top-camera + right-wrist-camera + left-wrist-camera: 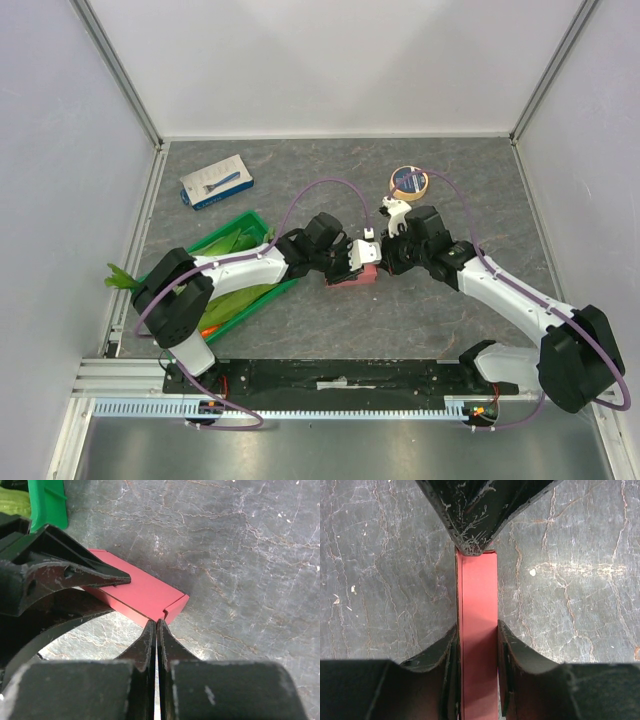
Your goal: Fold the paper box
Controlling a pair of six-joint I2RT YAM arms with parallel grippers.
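Your green crate (255, 218) of vegetables sits at the left of the table (420, 320). A blue-and-white package (216, 183) lies behind the crate, and a tape roll (408, 182) lies well to its right. The paper box (355, 276) is held up off the table just right of the crate, its long axis running away from it. Your left end effector (477, 645) pinches its long sides. The right end effector (156, 626), pressed together, blocks the far end, tips touching it.

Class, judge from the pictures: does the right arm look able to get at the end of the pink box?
Probably yes. The right gripper, jaws shut, has its tips at the end of the paper box. The left gripper clamps the long sides farther back, leaving that end uncovered.
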